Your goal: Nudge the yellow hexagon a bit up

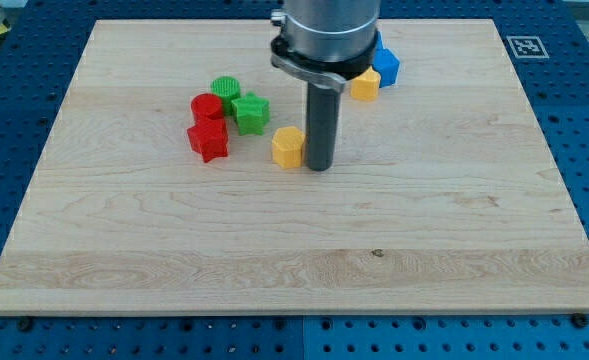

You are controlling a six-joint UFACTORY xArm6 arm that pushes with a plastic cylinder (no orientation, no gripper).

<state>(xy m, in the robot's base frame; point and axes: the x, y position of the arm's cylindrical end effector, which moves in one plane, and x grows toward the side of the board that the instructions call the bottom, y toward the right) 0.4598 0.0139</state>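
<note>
The yellow hexagon [288, 147] lies near the middle of the wooden board [294, 260], a little above centre. My tip [319, 166] stands just to the view's right of it, touching or nearly touching its right side. The rod rises from there to the arm's grey body at the view's top. A second yellow block [365, 84] lies further up and right, partly hidden by the arm.
A red cylinder [206, 106], a red star [209, 140], a green cylinder [225, 88] and a green star [251, 113] cluster to the left of the hexagon. A blue block [385, 66] sits beside the second yellow block, near the arm.
</note>
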